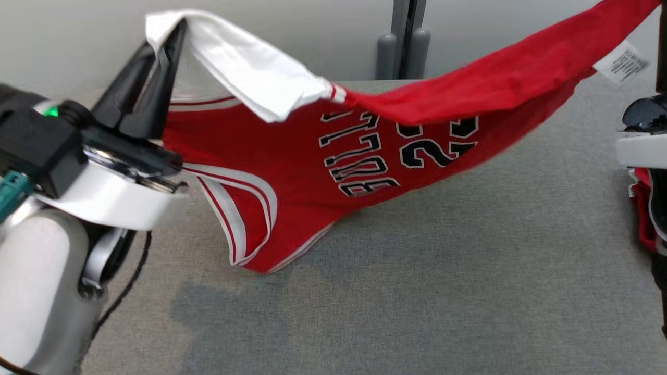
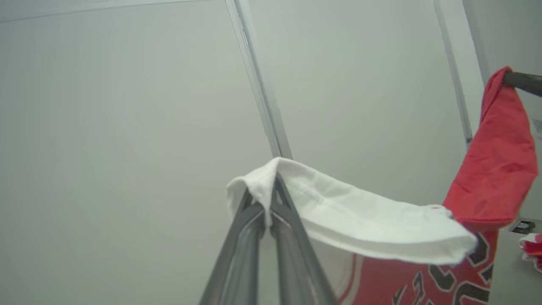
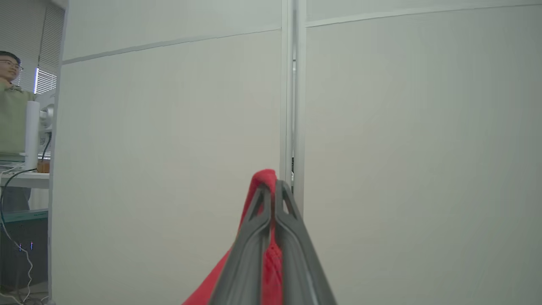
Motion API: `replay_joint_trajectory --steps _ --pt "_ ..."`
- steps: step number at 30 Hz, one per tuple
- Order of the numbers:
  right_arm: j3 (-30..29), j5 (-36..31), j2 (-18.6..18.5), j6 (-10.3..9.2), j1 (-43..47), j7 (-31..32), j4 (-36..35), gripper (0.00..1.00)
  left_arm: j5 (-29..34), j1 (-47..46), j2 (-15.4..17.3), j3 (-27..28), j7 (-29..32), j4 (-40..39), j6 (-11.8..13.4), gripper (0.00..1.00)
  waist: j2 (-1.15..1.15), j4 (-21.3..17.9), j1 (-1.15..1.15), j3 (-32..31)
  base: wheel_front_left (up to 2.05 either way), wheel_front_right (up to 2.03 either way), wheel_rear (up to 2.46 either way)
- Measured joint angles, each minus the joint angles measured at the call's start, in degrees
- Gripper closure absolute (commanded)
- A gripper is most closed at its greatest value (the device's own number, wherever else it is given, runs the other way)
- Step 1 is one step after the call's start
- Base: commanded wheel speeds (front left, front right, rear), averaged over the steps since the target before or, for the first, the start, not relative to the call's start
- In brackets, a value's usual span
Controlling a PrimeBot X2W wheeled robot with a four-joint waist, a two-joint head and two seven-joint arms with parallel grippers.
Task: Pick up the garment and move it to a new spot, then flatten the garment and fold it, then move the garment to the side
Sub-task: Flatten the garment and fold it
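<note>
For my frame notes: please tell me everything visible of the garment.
The garment is a red shirt of soft cloth with striped white trim and black lettering. It hangs stretched above the grey table, the left gripper shut on its white sleeve, the right gripper shut on red cloth near the care label.

Head cam: I can't see where garment point(image 1: 292, 172) meets right gripper point(image 3: 274, 186); hem corner runs off top-right edge. Care label point(image 1: 622, 63) print too small to read. Chest lettering point(image 1: 359, 156) part-hidden under folded hem, blurred. Red-white cloth point(image 1: 645, 208) behind right arm point(image 1: 641, 151), edge-cropped: can't ID. Right wrist cam: person point(image 3: 10, 106) cut by left edge.
</note>
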Motion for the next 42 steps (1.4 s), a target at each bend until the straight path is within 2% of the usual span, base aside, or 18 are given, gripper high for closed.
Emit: replay_joint_trajectory --steps 6,11,21,24,30,34,42 --pt "0.14 -0.21 -0.59 0.0 -3.84 1.75 -1.79 1.0 3.05 -8.55 1.63 2.11 0.75 -2.85 1.13 1.0 0.0 -0.81 0.0 -2.83 0.0 0.0 0.0" --pt "-0.47 -0.22 -0.48 0.0 -4.19 3.3 -2.87 1.0 3.82 -13.76 1.81 2.14 1.6 -4.46 0.96 1.0 0.0 -1.93 0.0 -4.2 0.0 0.0 0.0" --pt "-1.55 0.92 0.36 0.0 -3.38 4.14 -1.94 1.0 4.38 -17.8 0.98 1.21 0.53 -2.91 0.87 1.0 0.0 -3.18 0.0 -3.63 0.0 0.0 0.0" --pt "-1.7 1.29 0.34 0.0 -4.47 4.5 -1.19 1.0 4.39 -19.75 0.57 0.56 -0.81 -1.4 -0.12 1.0 0.0 -3.2 0.0 -2.4 0.0 0.0 0.0" --pt "-1.05 2.91 0.4 0.0 -10.54 4.45 3.28 1.0 4.89 -27.14 -0.78 -0.57 -4.88 5.52 -2.68 1.0 0.0 -3.26 0.0 1.6 0.0 0.0 0.0" --pt "0.78 4.11 1.04 0.0 -17.49 3.37 8.34 1.0 5.0 -33.88 -1.57 -1.44 -7.53 13.17 -4.24 1.0 0.0 -3.45 0.0 5.05 0.0 0.0 0.0" --pt "6.05 7.47 4.9 0.0 -34.55 -2.31 24.63 1.0 5.56 -47.57 -3.87 -2.33 -12.22 32.38 -6.22 1.0 0.0 -4.38 0.0 12.13 0.0 0.0 0.0"
